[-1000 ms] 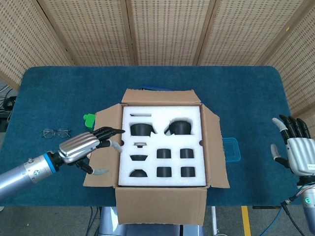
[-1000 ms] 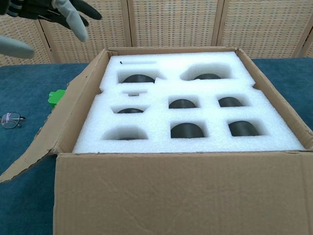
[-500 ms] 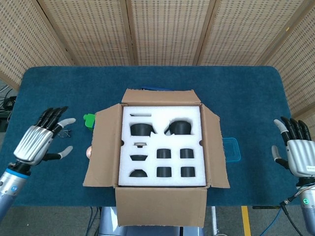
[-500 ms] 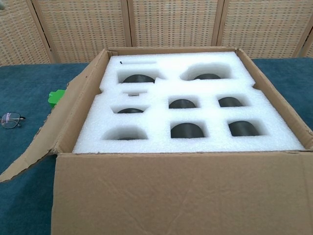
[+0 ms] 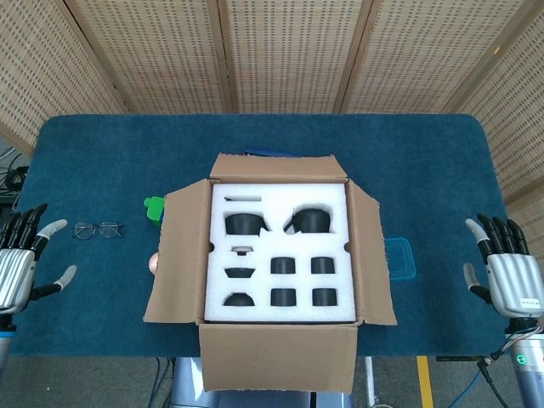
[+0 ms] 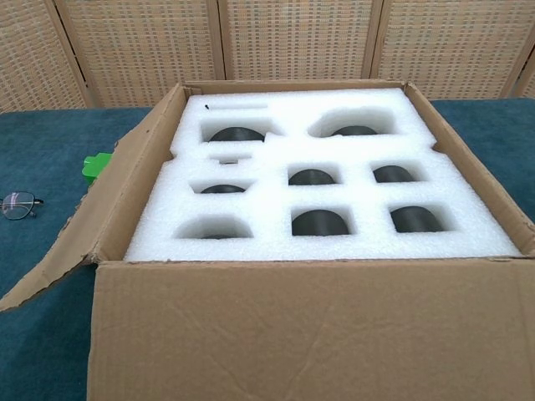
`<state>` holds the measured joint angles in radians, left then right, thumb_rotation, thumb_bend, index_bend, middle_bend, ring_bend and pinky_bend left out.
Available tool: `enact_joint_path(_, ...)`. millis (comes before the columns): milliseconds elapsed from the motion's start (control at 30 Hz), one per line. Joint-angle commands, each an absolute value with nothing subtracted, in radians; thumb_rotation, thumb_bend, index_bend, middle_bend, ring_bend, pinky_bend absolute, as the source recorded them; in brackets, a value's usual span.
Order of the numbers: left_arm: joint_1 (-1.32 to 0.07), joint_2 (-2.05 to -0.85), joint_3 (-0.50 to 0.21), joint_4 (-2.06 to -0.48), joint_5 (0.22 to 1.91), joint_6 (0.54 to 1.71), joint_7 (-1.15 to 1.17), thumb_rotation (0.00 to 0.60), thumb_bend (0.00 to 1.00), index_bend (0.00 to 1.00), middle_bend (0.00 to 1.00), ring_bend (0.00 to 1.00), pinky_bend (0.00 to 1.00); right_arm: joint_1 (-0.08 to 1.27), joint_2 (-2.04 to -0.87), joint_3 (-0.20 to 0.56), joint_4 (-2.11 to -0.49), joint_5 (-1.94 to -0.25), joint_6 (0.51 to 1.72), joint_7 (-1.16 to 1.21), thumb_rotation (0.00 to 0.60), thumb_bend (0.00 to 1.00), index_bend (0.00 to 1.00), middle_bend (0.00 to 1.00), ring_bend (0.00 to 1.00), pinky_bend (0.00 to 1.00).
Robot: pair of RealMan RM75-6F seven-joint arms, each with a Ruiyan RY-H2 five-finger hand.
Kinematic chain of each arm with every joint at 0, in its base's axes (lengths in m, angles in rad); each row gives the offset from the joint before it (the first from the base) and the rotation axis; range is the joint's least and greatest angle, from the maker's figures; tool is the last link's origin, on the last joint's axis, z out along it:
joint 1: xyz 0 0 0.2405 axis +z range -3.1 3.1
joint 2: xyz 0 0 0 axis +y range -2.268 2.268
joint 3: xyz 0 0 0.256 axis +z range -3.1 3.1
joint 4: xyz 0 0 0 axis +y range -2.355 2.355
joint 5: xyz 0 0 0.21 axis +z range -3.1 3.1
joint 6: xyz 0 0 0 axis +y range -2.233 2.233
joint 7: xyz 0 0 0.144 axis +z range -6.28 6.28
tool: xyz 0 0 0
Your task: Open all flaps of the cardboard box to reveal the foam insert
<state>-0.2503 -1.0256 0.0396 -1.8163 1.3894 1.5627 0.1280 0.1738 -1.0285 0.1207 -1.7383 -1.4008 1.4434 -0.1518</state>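
**A:** Four flaps on the brown cardboard box (image 5: pixel 279 353), all folded out, so the white foam insert (image 5: pixel 279 255) with its dark-filled cutouts is fully showing. The box sits mid-desk on the dark teal cloth desk (image 5: pixel 102 161).

**B:** And where are the hands?

**A:** Well clear of the box. The left robot hand (image 5: pixel 17 268) is far out to the box's left at the desk edge, fingers spread, holding nothing. The right robot hand (image 5: pixel 508 272) is far off to the box's right, also spread and empty.

**B:** Anything else near the box?

**A:** Wire-rimmed glasses (image 5: pixel 97 229) lie left of it, a small green plastic piece (image 5: pixel 153 207) sits just by the left flap, and a blue tray (image 5: pixel 398 257) peeks out from under the right flap.
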Motion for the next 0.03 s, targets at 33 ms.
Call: enact_joint_path(33, -0.226, -1.033, 0.043, -1.799, 1.379, 1.563, 0.112, 0.507, 0.30, 0.19, 0.00, 0.00, 0.00, 0.169, -1.033, 0.117, -1.740, -1.398, 1.444, -0.158, 0.600, 0.51, 0.10, 0.07, 0.00, 0.04)
